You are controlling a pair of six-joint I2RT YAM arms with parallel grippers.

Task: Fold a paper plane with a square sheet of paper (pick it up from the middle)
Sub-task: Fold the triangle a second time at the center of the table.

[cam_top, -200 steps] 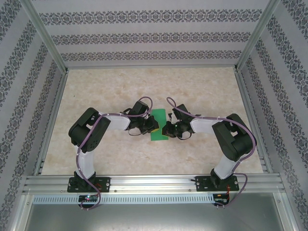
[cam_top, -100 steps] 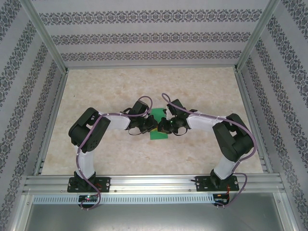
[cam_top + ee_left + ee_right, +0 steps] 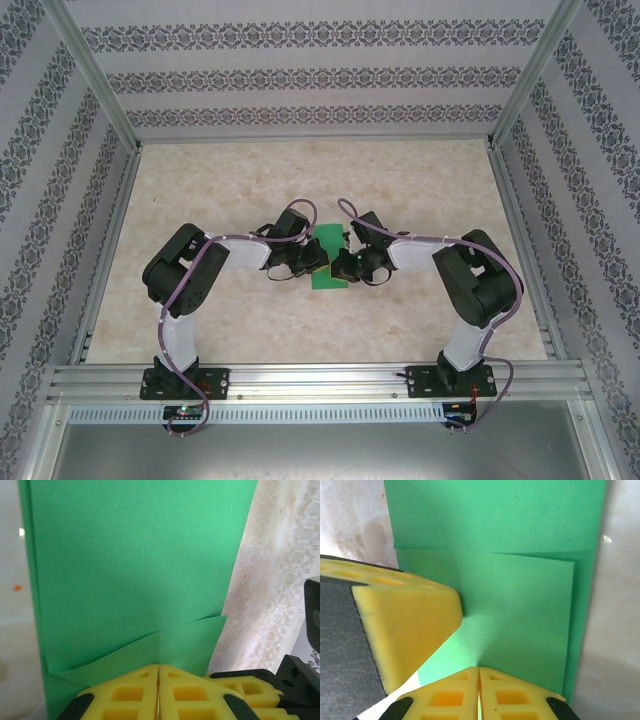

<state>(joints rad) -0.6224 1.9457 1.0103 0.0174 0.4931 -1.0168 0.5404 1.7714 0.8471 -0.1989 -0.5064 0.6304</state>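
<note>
R gripper moved in toward L gripper; both clenched on 1 folded green sheet.

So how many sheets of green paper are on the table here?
1. The green sheet of paper lies mid-table, partly folded, its edges pinched by the left gripper and the right gripper. A second sheet lying directly under it would be hidden.

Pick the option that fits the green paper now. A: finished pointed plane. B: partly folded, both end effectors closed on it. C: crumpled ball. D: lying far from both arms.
B: the wrist views show the square sheet of paper with overlapping folded layers, pinched by the shut left end effector and the shut right end effector.
</note>
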